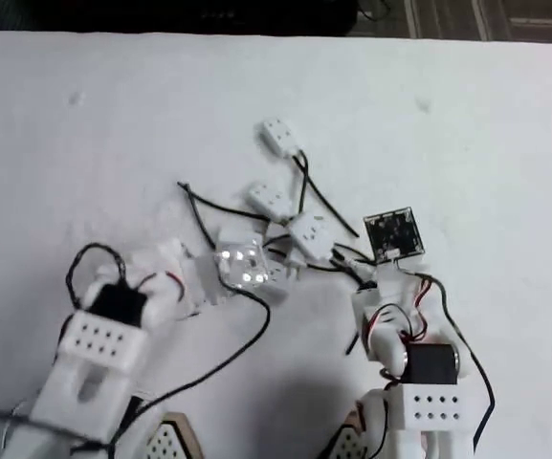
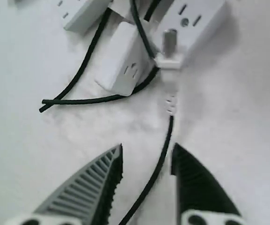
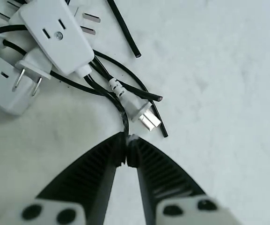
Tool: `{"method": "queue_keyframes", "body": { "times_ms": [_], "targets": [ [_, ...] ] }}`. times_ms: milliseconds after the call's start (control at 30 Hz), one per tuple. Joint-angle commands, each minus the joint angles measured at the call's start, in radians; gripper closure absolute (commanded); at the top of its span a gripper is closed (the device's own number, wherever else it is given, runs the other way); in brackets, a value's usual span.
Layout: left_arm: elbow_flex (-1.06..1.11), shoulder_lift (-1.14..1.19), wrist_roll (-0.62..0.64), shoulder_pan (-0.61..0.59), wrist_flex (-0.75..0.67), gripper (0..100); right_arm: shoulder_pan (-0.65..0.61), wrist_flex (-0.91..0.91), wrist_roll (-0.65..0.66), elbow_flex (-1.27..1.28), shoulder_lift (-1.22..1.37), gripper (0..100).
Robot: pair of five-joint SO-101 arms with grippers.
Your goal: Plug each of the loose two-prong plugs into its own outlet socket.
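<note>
Nearest us, at the lower right of the high view, the right arm (image 1: 427, 375) has its right gripper (image 3: 127, 140) pinched tight on a black cord (image 3: 124, 124) just beside a loose plug (image 3: 135, 110); we cannot tell whether that cord is the plug's own. This plug lies flat on the table (image 3: 219, 70), its long axis running from its ribbed collar to its 2 prongs (image 3: 151, 122). The prongs point back toward the gripper and away from the outlets, so we judge it needs turning round before it can go in. At the lower left of the high view, the left arm (image 1: 89, 354) holds the left gripper (image 2: 147, 150) partly open, straddling a second cord (image 2: 158, 159) without squeezing it. Farther out, that cord leads to a second plug (image 2: 165, 61), whose long axis follows the cord and whose bare prong aims at the face of an outlet (image 2: 193, 18), lying over it, not pushed in. A third plug (image 3: 32, 69) lies across another outlet block (image 3: 1, 89), prongs exposed. Farthest, toward the upper centre of the high view, a lone outlet (image 1: 277, 136) sits with nothing in it that we can see. We find no plug seated, so we judge all 3 are left to do.
</note>
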Motion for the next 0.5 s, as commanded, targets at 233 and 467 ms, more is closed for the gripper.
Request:
{"method": "queue_keyframes", "body": {
  "times_ms": [233, 467],
  "targets": [
    [0.02, -0.389, 0.379, -0.202, 0.051, 74, -0.03, -0.018, 0.054, -0.014, 0.007, 95.9],
    [0.12, -0.593, 0.595, -0.533, 0.074, 74, -0.266, 0.039, 0.222, -0.091, 0.016, 90.5]
  ]
}}
